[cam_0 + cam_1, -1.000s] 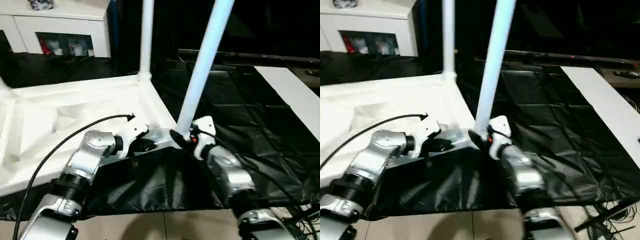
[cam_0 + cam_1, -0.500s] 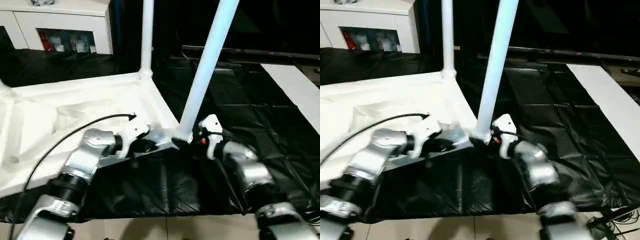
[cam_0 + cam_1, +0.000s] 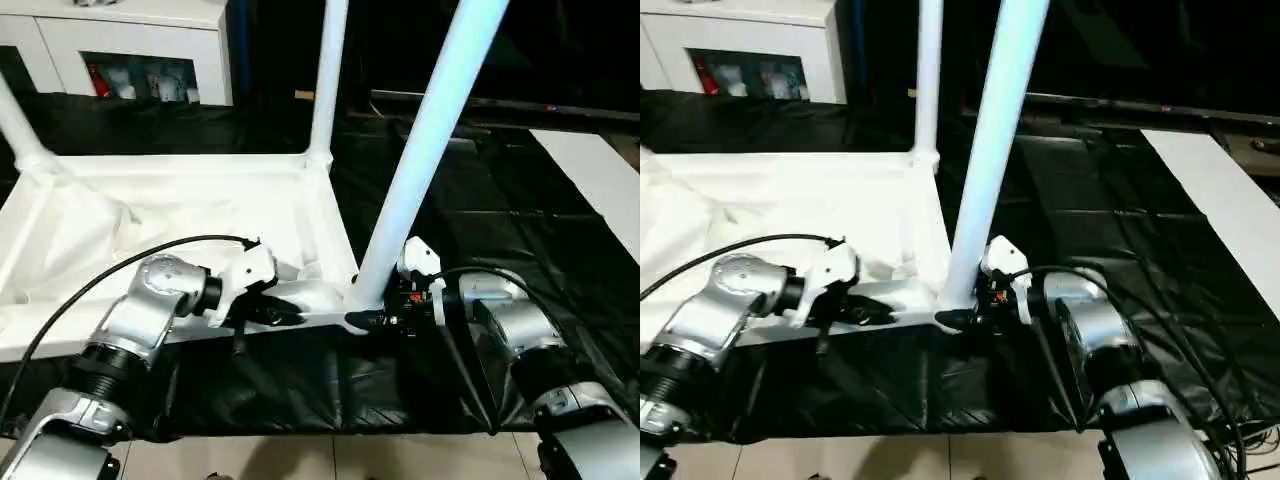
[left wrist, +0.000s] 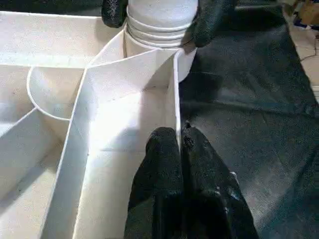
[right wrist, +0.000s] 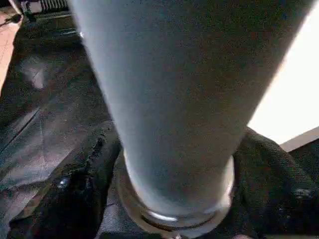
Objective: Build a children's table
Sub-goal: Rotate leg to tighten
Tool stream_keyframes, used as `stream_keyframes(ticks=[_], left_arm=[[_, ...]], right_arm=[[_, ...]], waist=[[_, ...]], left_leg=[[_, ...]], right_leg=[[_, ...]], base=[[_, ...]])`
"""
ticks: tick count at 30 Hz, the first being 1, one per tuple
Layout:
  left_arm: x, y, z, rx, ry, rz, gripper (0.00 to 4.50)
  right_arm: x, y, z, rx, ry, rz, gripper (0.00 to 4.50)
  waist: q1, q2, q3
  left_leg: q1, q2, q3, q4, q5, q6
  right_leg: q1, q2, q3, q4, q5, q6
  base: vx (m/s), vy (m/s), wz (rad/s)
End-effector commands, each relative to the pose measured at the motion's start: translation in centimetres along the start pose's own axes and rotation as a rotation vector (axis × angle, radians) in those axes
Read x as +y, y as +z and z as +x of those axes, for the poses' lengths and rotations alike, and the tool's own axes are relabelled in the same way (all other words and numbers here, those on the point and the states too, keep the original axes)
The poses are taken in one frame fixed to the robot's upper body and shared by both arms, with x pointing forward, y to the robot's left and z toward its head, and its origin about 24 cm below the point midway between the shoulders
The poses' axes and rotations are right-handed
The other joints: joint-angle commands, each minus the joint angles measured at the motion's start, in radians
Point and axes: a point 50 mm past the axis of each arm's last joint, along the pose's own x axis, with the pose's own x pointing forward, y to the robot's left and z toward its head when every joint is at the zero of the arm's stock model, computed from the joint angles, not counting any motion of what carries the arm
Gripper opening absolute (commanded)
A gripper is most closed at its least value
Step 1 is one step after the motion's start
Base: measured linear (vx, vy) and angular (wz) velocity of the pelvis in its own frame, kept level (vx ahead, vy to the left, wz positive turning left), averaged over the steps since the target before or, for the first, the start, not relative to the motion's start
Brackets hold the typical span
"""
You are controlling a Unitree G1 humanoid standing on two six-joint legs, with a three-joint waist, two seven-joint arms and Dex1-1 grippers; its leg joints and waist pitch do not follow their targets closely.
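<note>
The children's table top [image 3: 180, 210] lies upside down on the black-covered work table. Three white legs stand up from its corner sockets: the near right leg [image 3: 430, 150], the far right one [image 3: 328, 80] and the far left one [image 3: 20, 125]. My left gripper [image 4: 179, 139] is shut on the thin near rim wall [image 4: 175, 99], close to the near right corner. My right gripper [image 3: 365, 320] reaches in from the right. Its black fingers [image 5: 84, 184] lie against both sides of the near leg's ringed base [image 4: 159, 20].
Wrinkled black cover [image 3: 500, 220] spreads to the right of the table top and hangs over the front edge. A white cabinet [image 3: 120, 40] stands at the back left and a white panel [image 3: 600, 170] at the far right. A black cable [image 3: 100, 285] loops over my left forearm.
My right gripper eased off the near leg's base, then came back around it from the right. The left gripper kept its hold on the rim. The camera shifted.
</note>
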Motion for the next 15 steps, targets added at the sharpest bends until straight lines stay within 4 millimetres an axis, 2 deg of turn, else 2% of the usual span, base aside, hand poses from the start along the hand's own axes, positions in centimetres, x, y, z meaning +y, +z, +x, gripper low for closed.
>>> stream_keyframes(ticks=[1,5,12,14,15], left_arm=[[-0.4,0.1,0.4,0.021,-0.08,0.019,0.0],[-0.3,0.1,0.2,0.026,-0.086,0.022,0.0],[-0.1,0.1,0.5,0.022,-0.059,0.002,0.0],[0.3,0.3,1.3,0.013,0.008,-0.012,0.0],[0.5,0.5,1.5,0.007,0.029,-0.017,0.0]], right_arm=[[-0.2,0.3,0.0,0.018,0.011,-0.011,3.19],[-0.1,0.2,0.3,0.015,0.026,-0.01,2.88],[0.2,-0.3,0.9,-0.01,-0.028,0.023,2.74],[0.2,-0.7,1.6,-0.037,-0.135,0.065,2.73],[0.1,-0.8,1.8,-0.041,-0.168,0.074,2.73]], waist=[[0.001,0.007,-0.055],[0.001,0.007,-0.055],[0.0,0.011,-0.055],[0.0,0.011,-0.053],[-0.004,0.007,-0.049]], left_leg=[[0.001,-0.001,0.014,-0.056,-0.134,0.053],[0.0,-0.002,0.014,-0.056,-0.139,0.048],[0.001,-0.003,0.014,-0.056,-0.136,0.042],[0.002,-0.003,0.013,-0.058,-0.16,0.033],[0.004,-0.004,0.012,-0.061,-0.189,0.022]], right_leg=[[0.056,-0.064,0.047,-0.065,-0.089,-0.243],[0.057,-0.063,0.047,-0.065,-0.093,-0.24],[0.057,-0.062,0.047,-0.063,-0.073,-0.245],[0.055,-0.064,0.047,-0.069,-0.117,-0.236],[0.052,-0.064,0.047,-0.077,-0.178,-0.219]], base=[[0.0,0.0,0.0],[0.0,0.0,0.0],[0.0,0.0,0.0],[0.0,0.0,0.0],[0.0,0.0,0.0]])
